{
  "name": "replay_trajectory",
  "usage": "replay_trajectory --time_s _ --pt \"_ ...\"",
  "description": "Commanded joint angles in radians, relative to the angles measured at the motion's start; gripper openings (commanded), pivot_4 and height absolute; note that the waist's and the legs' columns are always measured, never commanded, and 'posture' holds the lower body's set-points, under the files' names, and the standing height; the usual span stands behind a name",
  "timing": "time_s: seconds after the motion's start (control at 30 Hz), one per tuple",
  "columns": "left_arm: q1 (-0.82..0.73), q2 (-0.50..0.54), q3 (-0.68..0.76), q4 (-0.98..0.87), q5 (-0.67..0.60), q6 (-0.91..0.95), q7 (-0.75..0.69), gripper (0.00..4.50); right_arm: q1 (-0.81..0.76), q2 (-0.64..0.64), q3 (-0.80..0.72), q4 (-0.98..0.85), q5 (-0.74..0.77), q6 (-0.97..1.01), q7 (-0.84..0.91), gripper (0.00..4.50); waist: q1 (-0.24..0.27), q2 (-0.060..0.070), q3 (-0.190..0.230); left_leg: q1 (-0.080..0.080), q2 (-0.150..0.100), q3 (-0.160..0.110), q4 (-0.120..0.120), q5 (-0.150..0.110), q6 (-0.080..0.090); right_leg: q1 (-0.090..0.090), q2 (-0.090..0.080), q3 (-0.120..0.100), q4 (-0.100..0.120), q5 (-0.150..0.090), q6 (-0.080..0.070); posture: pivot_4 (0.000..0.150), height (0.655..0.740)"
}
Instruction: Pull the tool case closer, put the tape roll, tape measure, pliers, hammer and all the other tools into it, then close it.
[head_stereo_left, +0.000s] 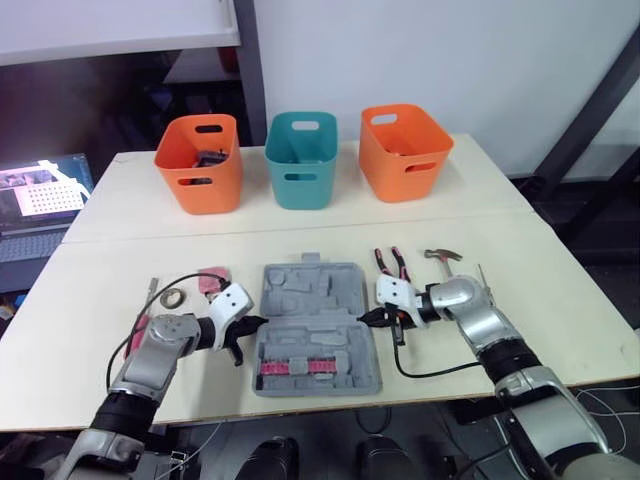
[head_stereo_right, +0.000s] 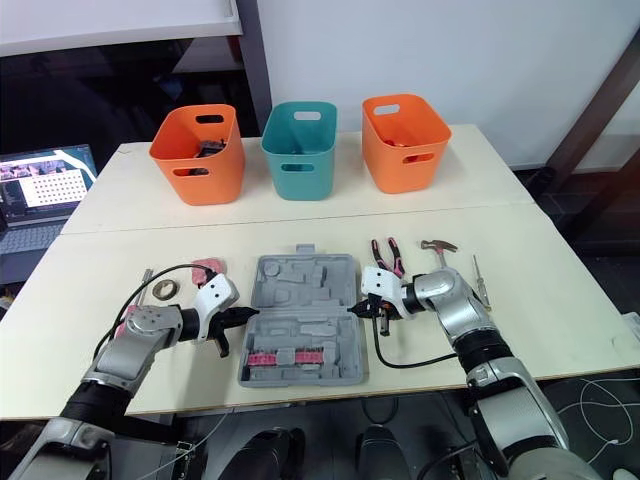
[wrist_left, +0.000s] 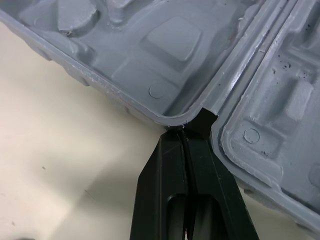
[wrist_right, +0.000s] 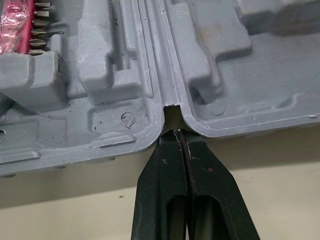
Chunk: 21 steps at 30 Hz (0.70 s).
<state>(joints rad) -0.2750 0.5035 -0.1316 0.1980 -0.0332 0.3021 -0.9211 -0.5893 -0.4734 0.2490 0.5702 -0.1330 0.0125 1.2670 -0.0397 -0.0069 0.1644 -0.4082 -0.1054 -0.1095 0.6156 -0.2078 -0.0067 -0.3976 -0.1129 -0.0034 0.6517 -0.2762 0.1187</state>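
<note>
On the table (head_stereo_left: 540, 250), the grey tool case (head_stereo_left: 315, 325) is laid open. The left gripper (wrist_left: 186, 131), fingers shut together on nothing, is pressed to the hinge notch on the case's left side, and the right gripper (wrist_right: 175, 132) likewise to the right notch. The hammer (head_stereo_left: 441, 258) and pliers (head_stereo_left: 390, 264) are seen right of the case, the tape roll (head_stereo_left: 172, 297) to its left.

Both arms reach forward, elbows bent. The left gripper (head_stereo_left: 258, 322) and right gripper (head_stereo_left: 366, 318) point inward toward each other, fingers pressed together.
</note>
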Motion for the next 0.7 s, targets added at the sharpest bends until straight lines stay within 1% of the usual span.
replay_trajectory --time_s 0.03,0.33,0.5,0.7 --pt "0.033 -0.024 -0.04 -0.064 -0.024 0.028 -0.01 0.0 0.024 0.002 0.024 -0.073 0.03 0.031 0.026 0.05 0.001 0.0 0.0 0.0 0.0 0.0 0.0 0.0 0.0 0.0 0.0 0.0 0.0 0.0 0.0 0.15 0.7329" --pt "0.094 -0.033 -0.046 -0.145 -0.031 0.088 -0.003 0.0 0.072 -0.038 0.021 -0.133 0.046 0.072 0.019 0.05 0.015 0.0 0.0 0.0 0.0 0.0 0.0 0.0 0.001 0.001 -0.001 0.0 -0.001 0.0 0.0 0.15 0.7329" --pt "0.161 -0.018 -0.037 -0.197 -0.038 0.113 0.016 0.0 0.103 -0.046 0.024 -0.169 0.056 0.095 0.011 0.05 0.025 0.0 -0.001 0.0 0.0 0.0 0.0 -0.001 0.001 0.001 -0.001 0.0 -0.002 0.0 0.0 0.15 0.7329" --pt "0.18 -0.001 -0.034 -0.227 -0.055 0.128 0.019 0.0 0.128 -0.049 0.033 -0.205 0.063 0.124 0.01 0.05 0.025 0.0 -0.002 0.001 0.0 0.0 0.0 -0.001 0.001 0.002 -0.002 0.0 -0.002 0.0 0.0 0.15 0.7329"
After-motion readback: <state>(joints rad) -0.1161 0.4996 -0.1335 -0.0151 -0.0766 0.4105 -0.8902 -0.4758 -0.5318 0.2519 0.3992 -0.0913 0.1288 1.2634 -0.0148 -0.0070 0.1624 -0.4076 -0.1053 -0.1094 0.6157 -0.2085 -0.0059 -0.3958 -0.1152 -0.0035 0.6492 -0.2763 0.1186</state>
